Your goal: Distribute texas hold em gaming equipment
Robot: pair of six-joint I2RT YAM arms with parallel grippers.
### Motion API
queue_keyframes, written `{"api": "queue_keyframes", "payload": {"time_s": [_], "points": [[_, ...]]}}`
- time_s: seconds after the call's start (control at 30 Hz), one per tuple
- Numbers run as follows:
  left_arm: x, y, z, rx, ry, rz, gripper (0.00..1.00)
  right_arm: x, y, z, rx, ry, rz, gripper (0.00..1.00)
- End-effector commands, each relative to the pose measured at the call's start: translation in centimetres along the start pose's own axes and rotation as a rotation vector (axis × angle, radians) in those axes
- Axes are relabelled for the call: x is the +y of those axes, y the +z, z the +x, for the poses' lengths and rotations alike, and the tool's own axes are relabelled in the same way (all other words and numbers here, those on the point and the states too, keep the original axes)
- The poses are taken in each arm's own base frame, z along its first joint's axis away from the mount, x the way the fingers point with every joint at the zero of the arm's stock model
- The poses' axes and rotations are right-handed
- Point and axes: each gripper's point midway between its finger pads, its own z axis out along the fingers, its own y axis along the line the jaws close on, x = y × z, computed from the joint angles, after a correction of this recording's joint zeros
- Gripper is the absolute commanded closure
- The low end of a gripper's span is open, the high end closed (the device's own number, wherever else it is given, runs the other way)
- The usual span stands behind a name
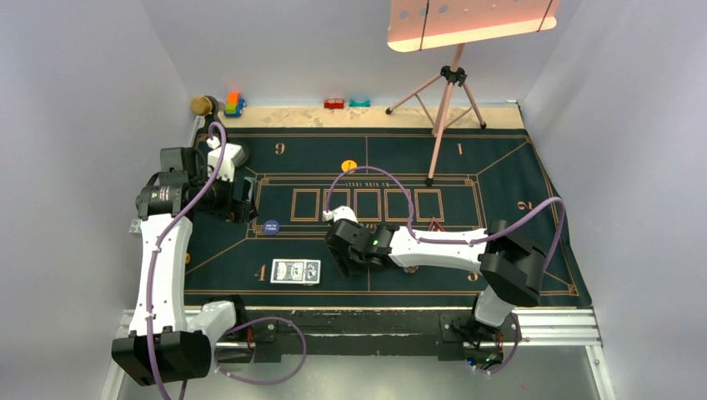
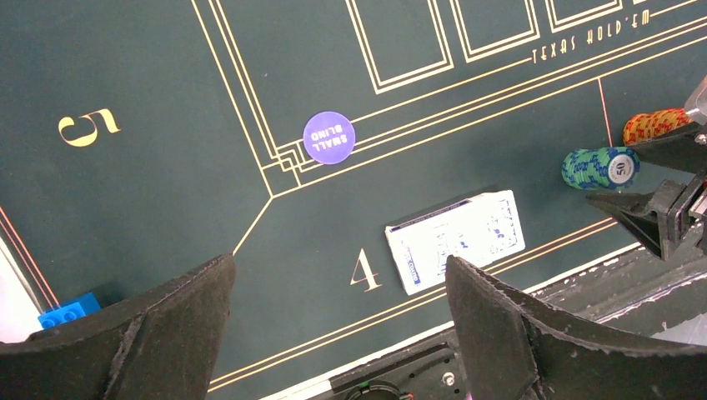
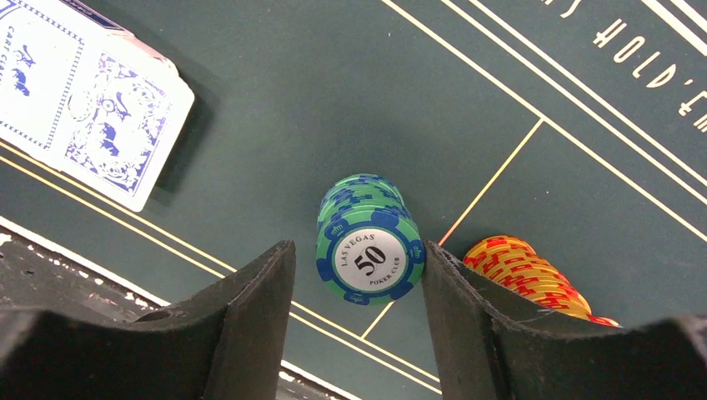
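Note:
A teal chip stack (image 3: 369, 242) marked 50 stands on the felt between my right gripper's (image 3: 357, 254) open jaws. The right finger touches its edge and the left finger stands off. An orange chip stack (image 3: 525, 271) stands just right of it. The blue-backed card deck (image 3: 92, 108) lies to the left, by number 4 (image 1: 296, 271). My left gripper (image 2: 338, 267) is open and empty, high over the mat's left side (image 1: 248, 200). It sees the purple small-blind button (image 2: 329, 137), the deck (image 2: 454, 242) and both chip stacks (image 2: 600, 167). A yellow button (image 1: 349, 166) lies at the far centre.
The green felt mat (image 1: 500, 167) covers the table. A tripod (image 1: 442, 108) with a board stands on its back right. Toy blocks (image 1: 234, 103) line the back edge, and a blue block (image 2: 67, 310) sits at the mat's left edge. The mat's near edge runs just below the deck.

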Motion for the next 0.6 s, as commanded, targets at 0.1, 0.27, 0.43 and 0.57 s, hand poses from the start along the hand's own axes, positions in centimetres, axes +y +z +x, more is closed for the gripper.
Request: {"api": "queue_keyframes", "payload": {"time_s": [0.1,0.27,0.43,0.57], "points": [[0.27,-0.8,-1.22,-0.051,0.029,-0.026,0.0,0.05,0.17,-0.88,-0.04,0.022,0.023,0.43],[0.29,-0.93,-1.28,-0.055,0.037,-0.029,0.0,0.07,0.43,-0.63,-0.028,0.029,0.028,0.5],[0.42,-1.04,-1.39,-0.057,0.041,-0.038,0.0,0.34,0.24,-0.76,-0.031,0.042,0.014,0.55],[0.56,-1.15,-1.45,-0.061,0.045,-0.048,0.0,0.33,0.07,-0.96,-0.034,0.043,0.016,0.6]]}}
